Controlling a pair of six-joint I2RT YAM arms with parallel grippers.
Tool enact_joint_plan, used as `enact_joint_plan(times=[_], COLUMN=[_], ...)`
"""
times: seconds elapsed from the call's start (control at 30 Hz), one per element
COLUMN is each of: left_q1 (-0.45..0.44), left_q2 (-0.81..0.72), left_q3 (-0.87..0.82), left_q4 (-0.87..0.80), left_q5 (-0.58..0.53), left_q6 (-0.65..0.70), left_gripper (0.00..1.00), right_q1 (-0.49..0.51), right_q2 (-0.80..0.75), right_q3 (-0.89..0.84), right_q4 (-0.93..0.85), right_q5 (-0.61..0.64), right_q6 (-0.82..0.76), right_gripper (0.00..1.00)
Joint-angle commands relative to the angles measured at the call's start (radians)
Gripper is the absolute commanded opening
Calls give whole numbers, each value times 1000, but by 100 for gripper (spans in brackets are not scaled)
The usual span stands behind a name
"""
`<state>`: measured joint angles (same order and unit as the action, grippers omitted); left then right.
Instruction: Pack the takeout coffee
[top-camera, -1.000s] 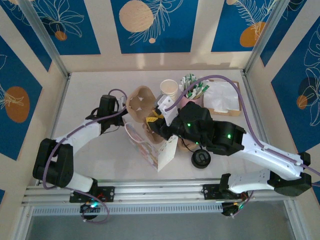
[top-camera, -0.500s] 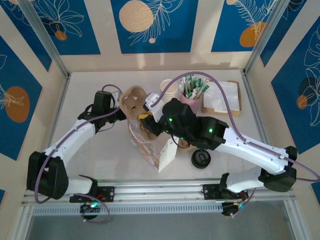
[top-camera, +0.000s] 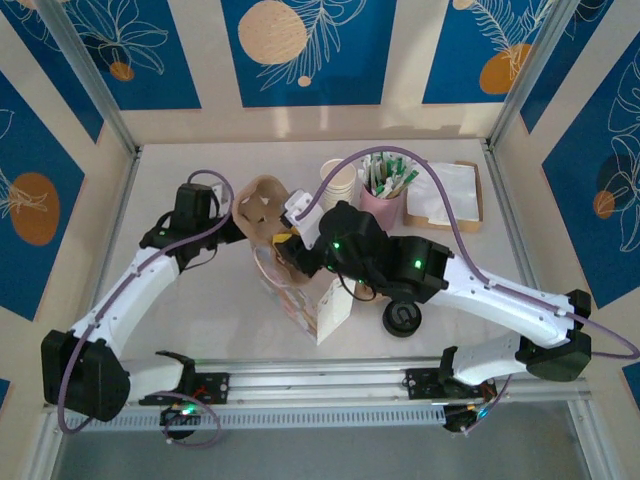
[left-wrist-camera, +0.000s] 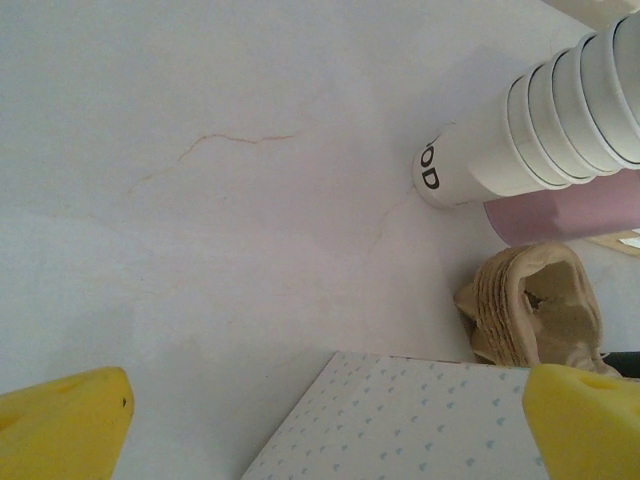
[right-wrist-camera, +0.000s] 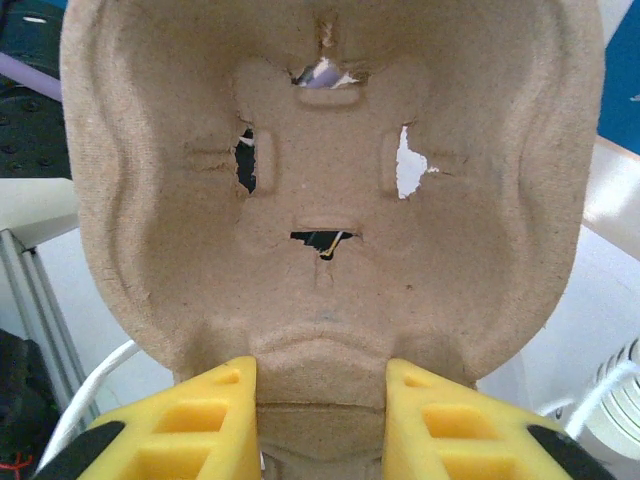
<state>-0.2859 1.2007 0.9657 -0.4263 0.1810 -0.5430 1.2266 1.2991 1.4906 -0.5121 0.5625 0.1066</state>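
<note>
Showing a white table (top-camera: 170, 165), faintly cracked, walled by blue leaf-patterned panels (top-camera: 310, 70). Near the table's centre, the right gripper (right-wrist-camera: 320, 415) is clenched on the pulp cup carrier (top-camera: 262, 205), just beside a bag (top-camera: 300, 295). The left gripper (left-wrist-camera: 322, 425) is released nearby.

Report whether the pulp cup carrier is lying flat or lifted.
Lifted and tilted: the carrier has its narrow middle pinched in the right claw, its face toward that wrist camera.
</note>
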Motion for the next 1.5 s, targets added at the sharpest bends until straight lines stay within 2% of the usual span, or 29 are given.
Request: enact_joint_plan(times=[0.0,0.17,0.37,0.47,0.7,0.93,1.2,1.47], left_q1=[11,13,13,14,14,16,27,33], left_q2=[-37,-43,-36,-41,-50,-51,-55,-54], left_q3=[31,24,17,18,33,39,67,97], left_q4=[-29,-32,-37,-41,-64,-73,-113,-150], left_q5=[-15,-10,-5,-6,-16,-15,-29,-22], left_q6=[0,1,4,7,22,27,39,43], left_gripper=[100,100,100,100,100,100,100,100], right_q1=[35,78,80,53,-52,-67,-61,-2], right_q2=[-41,-55,-45,-25,8,46,63,29], right_q3=[55,77,80,73,65,58,57,62], right_q4=[35,77,87,74,22,-6,-39,-3], right_q5=[46,57,56,33,-106,-177,-146,-70], right_q6=[-26,-50,-74,-74,-48,-63,-59,-65], right_gripper=[30,30,30,30,30,30,29,29])
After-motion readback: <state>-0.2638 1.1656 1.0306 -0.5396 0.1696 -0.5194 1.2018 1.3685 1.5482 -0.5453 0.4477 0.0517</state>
